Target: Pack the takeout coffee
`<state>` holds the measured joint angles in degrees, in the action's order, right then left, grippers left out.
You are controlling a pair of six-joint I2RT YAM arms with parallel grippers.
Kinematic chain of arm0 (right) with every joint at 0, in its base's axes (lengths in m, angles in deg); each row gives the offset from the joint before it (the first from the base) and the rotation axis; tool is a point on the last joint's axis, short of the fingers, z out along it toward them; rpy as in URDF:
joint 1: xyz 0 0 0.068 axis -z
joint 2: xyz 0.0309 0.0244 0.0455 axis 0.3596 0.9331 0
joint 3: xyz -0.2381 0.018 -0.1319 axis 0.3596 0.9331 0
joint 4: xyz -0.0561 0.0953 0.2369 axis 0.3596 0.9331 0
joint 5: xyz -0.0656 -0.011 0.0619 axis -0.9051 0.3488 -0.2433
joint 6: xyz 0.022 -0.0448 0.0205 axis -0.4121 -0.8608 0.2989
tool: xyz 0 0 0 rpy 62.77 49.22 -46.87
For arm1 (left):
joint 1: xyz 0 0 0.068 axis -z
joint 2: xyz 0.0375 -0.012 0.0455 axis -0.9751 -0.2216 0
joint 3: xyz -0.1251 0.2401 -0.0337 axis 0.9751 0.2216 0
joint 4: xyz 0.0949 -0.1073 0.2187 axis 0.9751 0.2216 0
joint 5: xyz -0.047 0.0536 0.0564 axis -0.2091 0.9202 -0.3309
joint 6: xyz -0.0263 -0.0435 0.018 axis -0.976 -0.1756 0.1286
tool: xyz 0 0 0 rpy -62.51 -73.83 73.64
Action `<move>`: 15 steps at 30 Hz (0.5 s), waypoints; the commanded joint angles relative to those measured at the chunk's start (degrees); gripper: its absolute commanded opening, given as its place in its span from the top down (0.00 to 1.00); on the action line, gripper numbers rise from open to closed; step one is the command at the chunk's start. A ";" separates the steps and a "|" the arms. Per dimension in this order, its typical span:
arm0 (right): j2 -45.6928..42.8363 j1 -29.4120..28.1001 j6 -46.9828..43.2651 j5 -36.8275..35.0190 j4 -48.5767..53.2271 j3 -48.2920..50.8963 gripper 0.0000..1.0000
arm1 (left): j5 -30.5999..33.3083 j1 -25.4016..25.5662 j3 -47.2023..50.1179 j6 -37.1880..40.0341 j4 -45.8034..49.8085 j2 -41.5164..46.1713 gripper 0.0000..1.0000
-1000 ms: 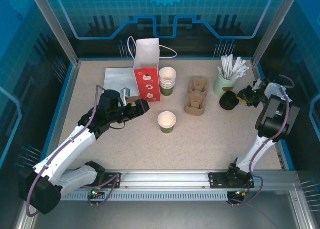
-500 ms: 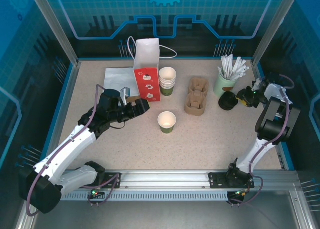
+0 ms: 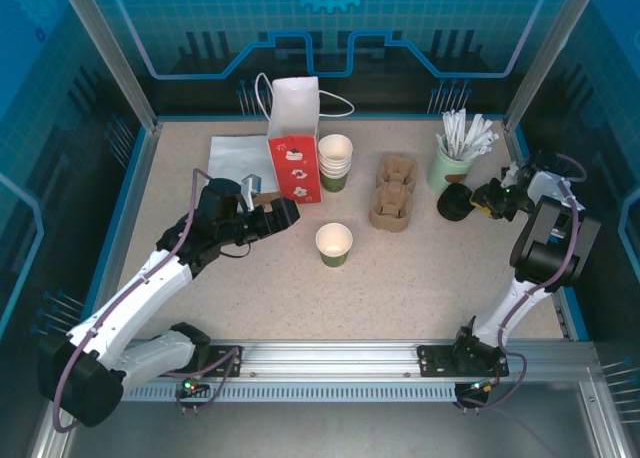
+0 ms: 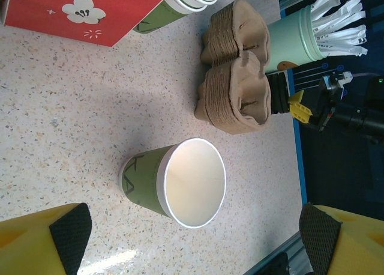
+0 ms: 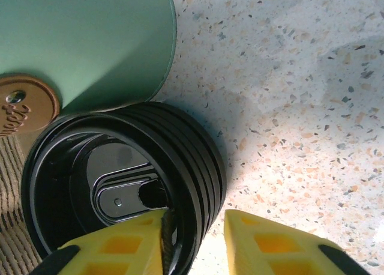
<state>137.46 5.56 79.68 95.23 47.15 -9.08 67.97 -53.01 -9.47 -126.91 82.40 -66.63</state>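
The takeout coffee cup [image 3: 334, 244], dark green with a white rim, stands upright and empty mid-table. My left gripper [image 3: 277, 216] hovers to its left, open wide; in the left wrist view the cup [image 4: 180, 188] sits ahead between the spread fingers [image 4: 69, 233], untouched. The red-and-white paper bag [image 3: 294, 143] stands upright behind. My right gripper [image 3: 483, 200] is at a stack of black lids [image 3: 456, 202]. In the right wrist view one finger [image 5: 120, 251] is inside the top lid [image 5: 120, 167], the other just outside the stack with a small gap, so my right gripper [image 5: 195, 221] straddles the rim.
A stack of green cups [image 3: 335, 161] stands beside the bag, with brown pulp cup carriers [image 3: 395, 190] to its right. A pale-green pot [image 3: 452, 163] of white wrapped sticks stands behind the lids. A white napkin [image 3: 235, 158] lies back left. Blue walls edge the table.
My right gripper has edged left onto the lid stack and its jaws have narrowed. The left arm and the cup have not moved.
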 commanded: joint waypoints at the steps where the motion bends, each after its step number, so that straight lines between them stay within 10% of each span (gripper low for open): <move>1: 0.28 -0.39 -0.79 1.25 0.68 0.31 0.72 | 0.68 0.26 -1.70 1.15 0.86 -0.37 0.07; 15: 1.53 -0.53 -0.71 2.70 0.58 0.67 0.73 | 0.70 0.29 -1.76 1.06 0.97 -0.37 0.07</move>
<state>137.88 5.53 79.64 96.48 47.13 -8.84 67.97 -53.01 -9.47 -126.78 82.42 -66.63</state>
